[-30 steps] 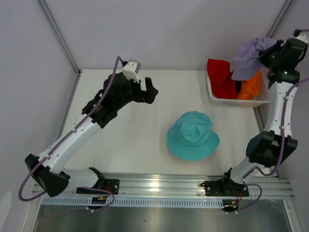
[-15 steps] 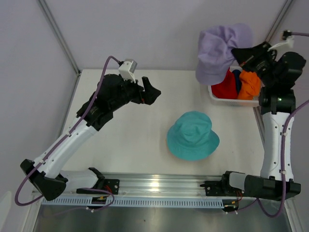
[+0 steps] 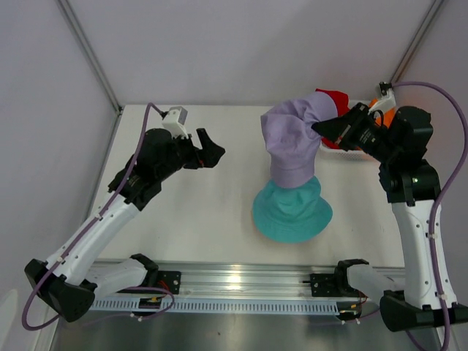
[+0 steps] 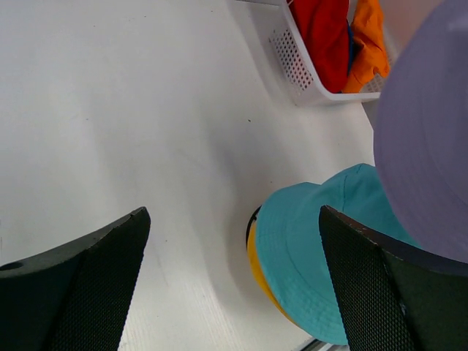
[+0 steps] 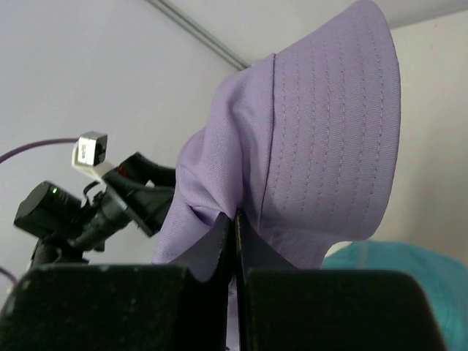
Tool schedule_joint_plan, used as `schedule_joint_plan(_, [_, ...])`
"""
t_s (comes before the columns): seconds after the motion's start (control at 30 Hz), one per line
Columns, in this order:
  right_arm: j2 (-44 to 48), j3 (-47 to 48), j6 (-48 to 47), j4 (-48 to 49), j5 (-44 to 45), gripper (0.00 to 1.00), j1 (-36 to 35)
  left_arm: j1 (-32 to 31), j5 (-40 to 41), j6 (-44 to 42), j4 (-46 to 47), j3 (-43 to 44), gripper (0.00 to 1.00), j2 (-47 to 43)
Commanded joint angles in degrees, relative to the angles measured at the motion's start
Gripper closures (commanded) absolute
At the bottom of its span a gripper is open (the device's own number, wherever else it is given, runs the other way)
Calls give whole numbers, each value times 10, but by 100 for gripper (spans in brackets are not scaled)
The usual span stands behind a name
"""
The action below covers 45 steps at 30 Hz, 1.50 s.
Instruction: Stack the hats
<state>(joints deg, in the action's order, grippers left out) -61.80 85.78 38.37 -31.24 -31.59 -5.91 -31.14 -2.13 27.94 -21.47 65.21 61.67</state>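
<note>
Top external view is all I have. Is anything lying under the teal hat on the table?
Observer: Yes. The left wrist view shows the edge of a yellow hat peeking out beneath the teal hat.
Operator: Is the right hand truly gripping the lavender hat?
Observer: The right wrist view shows its fingers shut on a fold of the fabric, with the hat hanging from that pinch.
Operator: What remains to fetch?
Observer: The left wrist view shows a red hat, an orange hat and a sliver of a dark blue hat between them, all in the white basket.
</note>
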Motion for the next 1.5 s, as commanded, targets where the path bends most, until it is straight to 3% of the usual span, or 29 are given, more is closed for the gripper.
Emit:
schedule_joint_plan(0.0, [38, -25, 20, -58, -36, 100, -9, 14, 3, 10, 9, -12, 0, -17])
schedule_joint_plan(0.2, [101, -86, 33, -110, -32, 100, -18, 17, -20, 26, 25, -29, 1, -1])
schedule_joint_plan(0.47, [148, -208, 14, -71, -23, 100, -22, 17, -60, 43, 47, -38, 1, 22])
schedule_joint_plan(0.53, [142, -209, 4, -81, -18, 93, -22, 17, -62, 43, 49, -39, 1, 21])
schedule_joint_plan(0.57, [137, -206, -10, -88, -17, 84, -22, 17, -65, 43, 56, -46, 0, 20])
schedule_joint_plan(0.67, [118, -185, -46, -126, -15, 67, -22, 18, -91, 50, 86, -62, 0, 21])
schedule_joint_plan(0.83, [103, -136, -94, -203, 28, 55, -21, 5, -218, 79, 176, -86, 7, 37])
schedule_joint_plan(0.93, [108, -116, -99, -213, 52, 53, -22, -41, -238, 50, 232, -84, 9, 32])
schedule_joint_plan(1.0, [110, -102, -100, -231, 71, 40, -20, -86, -222, -4, 236, -65, 8, 24])
schedule_joint_plan(1.1, [112, -90, -102, -258, 125, 32, -16, -117, -226, -47, 219, -37, 8, 44])
schedule_joint_plan(1.27, [123, -143, -63, -233, 118, 31, -5, -128, -255, -34, 220, -26, 14, 90])
schedule_joint_plan(1.47, [136, -225, 21, -106, 90, 37, -4, -147, -218, -42, 203, -26, 14, 92])
